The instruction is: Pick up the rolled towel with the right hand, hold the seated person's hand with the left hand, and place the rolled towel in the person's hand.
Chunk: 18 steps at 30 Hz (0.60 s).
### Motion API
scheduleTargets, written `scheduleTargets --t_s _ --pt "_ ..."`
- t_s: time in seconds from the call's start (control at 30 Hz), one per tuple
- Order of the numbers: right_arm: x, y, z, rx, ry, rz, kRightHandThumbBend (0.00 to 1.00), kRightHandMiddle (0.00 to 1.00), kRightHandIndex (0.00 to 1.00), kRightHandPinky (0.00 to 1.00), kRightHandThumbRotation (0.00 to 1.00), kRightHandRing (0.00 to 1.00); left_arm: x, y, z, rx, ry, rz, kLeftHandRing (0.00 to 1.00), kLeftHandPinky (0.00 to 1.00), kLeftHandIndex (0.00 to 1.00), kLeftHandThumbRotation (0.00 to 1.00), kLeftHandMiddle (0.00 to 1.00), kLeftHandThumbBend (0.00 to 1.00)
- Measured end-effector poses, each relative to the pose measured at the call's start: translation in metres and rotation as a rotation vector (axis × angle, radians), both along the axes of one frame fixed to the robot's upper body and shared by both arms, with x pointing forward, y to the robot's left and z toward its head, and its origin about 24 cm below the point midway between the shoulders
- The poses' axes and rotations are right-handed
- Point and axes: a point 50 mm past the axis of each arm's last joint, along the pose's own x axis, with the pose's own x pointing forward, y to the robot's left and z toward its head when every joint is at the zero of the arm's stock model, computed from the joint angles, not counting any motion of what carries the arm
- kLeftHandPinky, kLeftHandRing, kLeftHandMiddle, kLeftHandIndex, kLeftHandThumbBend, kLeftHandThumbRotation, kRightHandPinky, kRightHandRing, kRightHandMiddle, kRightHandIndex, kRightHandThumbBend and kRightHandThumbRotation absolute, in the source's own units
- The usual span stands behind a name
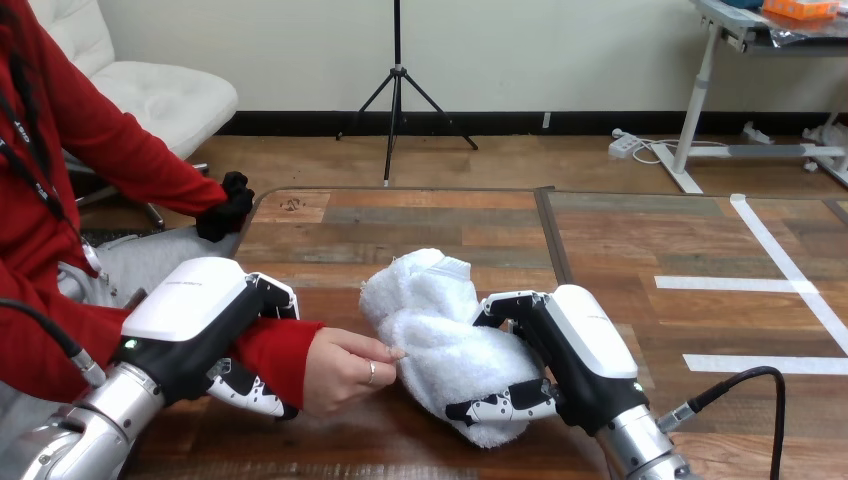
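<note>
Right robot hand (585,345) clasps the rolled towel (430,330) touching the person's hand (340,372), whose wrist (285,350) the left robot hand (190,305) grips.

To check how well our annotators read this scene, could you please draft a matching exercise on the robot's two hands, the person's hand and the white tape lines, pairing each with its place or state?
Column one:
1. left hand
2. right hand
3. person's hand
4. white tape lines

Column two:
A. on the right part of the table
B. curled round the rolled towel
C. fingertips against the towel's left side
D. curled round the person's wrist, in a red sleeve

Pairs: 1-D, 2-B, 3-C, 4-A.
</note>
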Motion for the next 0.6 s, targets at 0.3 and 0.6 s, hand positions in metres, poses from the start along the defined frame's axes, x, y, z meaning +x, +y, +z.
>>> scheduleTargets --t_s 0.3,0.6 --pt "-0.002 0.004 0.001 0.003 -0.010 0.037 0.74 0.14 0.13 0.08 0.00 0.11 0.000 0.000 0.000 -0.001 0.000 0.000 0.33 0.32 0.38 0.00 0.36 1.00" --pt "-0.005 0.011 0.003 0.014 -0.024 0.083 0.72 0.14 0.12 0.08 0.00 0.10 0.000 0.000 -0.001 -0.003 0.004 0.002 0.33 0.32 0.39 0.00 0.36 1.00"
